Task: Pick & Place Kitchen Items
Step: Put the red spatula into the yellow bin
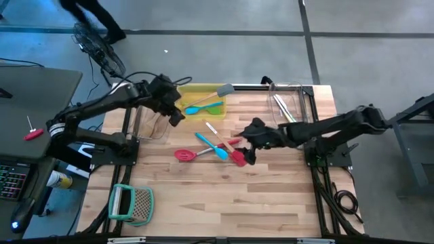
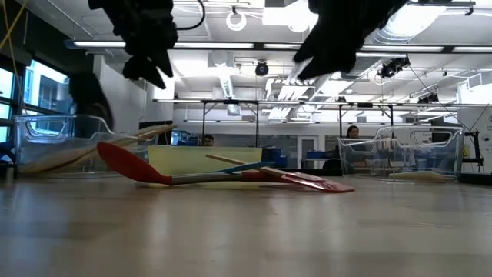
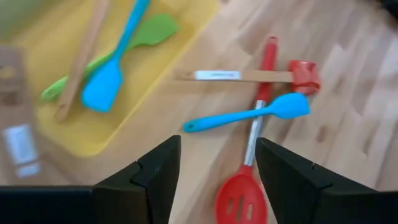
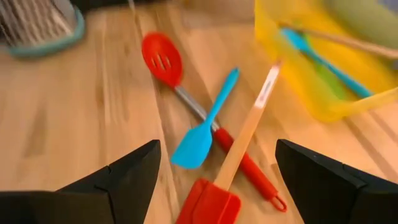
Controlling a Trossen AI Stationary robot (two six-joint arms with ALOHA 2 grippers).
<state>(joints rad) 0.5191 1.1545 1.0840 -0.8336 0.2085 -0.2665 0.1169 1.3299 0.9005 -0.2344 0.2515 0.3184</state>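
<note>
Right gripper (image 1: 249,150), jaws spread, over red spatula (image 4: 211,202); left gripper (image 1: 175,112), spread, empty, ten o'clock. Straddle wooden handle squarely before closing.

spatulas (image 1: 218,148) lie crossed before the tray (image 1: 193,90).

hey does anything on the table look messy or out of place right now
Yes: three utensils lie crossed in a heap on the bare wood, not in the yellow tray. The blue spatula rests over the red slotted spoon, and the wooden-handled red spatula angles beside them. Nothing looks broken or spilled.
</note>
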